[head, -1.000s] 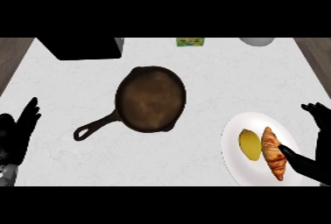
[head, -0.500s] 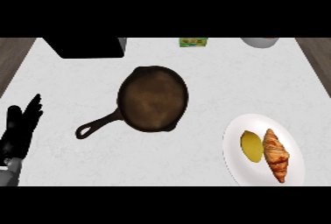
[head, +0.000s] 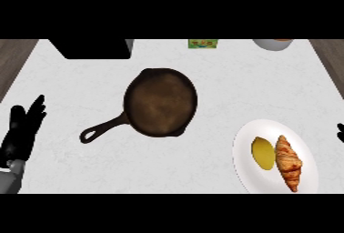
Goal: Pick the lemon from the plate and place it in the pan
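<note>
Black fingertips of the right hand [head: 340,133] now show at the right edge, having been out of view half a second ago; finger state cannot be determined. Left hand [head: 20,132] remains open, fingers up, at the left edge. Lemon [head: 263,153] lies on the white plate [head: 250,175], touching the croissant [head: 289,162], near the right hand. Pan [head: 161,101] sits mid-counter [head: 222,82], unobstructed.

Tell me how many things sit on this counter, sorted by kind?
Food: 2, a lemon and a croissant
Cookware and dishes: 3, a pan, a plate, a bowl
Boxes: 2, a black box, a green box
Total: 7
</note>
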Motion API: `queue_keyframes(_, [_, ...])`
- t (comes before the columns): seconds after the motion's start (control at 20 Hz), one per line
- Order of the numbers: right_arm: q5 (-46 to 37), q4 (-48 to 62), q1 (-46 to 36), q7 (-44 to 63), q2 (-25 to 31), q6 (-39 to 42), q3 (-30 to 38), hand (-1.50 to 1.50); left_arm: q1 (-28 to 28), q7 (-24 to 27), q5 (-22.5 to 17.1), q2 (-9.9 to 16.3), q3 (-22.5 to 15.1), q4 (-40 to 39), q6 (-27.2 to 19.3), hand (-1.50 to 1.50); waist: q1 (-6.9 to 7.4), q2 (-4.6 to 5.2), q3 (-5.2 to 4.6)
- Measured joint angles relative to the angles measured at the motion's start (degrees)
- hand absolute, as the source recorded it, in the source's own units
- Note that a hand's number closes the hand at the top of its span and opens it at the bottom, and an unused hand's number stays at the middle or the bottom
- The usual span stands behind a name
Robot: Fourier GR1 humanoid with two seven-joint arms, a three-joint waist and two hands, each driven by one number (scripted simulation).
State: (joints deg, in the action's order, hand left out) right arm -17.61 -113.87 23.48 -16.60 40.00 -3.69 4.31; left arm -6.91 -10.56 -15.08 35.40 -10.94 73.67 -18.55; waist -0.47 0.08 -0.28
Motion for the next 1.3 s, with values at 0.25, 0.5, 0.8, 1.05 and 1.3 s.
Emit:
queue_keyframes(0.25, [-12.12, -5.63, -1.24, 14.26, 0.24, 1.83, -6.77, -1.5, -1.23, -0.43, 0.91, -1.0, 0.05, -0.72, 0.34, 0.0, 0.52, 0.02, 0.1])
queue_keyframes(0.5, [-21.63, -5.07, -5.08, 23.41, -3.15, 5.29, -14.35, -1.5, 0.05, -0.35, 2.17, -1.86, 0.79, 0.14, 0.73, 0.0, 0.79, -0.03, 0.21])
queue_keyframes(0.8, [-29.97, -1.17, -9.47, 28.35, -9.33, 7.16, -19.72, -1.5, 0.75, -1.67, 3.35, -2.27, 3.55, 1.46, 3.02, 0.0, 0.65, -0.09, 0.27])
queue_keyframes(1.05, [-34.84, 3.68, -10.67, 27.87, -12.36, 6.44, -19.82, -1.5, 0.55, -1.66, 5.72, -4.18, 5.36, 0.48, 4.1, 0.0, 0.47, -0.08, 0.28])
queue_keyframes(1.3, [-38.79, 7.21, -12.03, 27.77, -15.28, 7.18, -20.61, -1.5, 0.61, -1.95, 7.85, -5.91, 7.01, 0.64, 5.71, 0.0, 0.44, -0.1, 0.28])
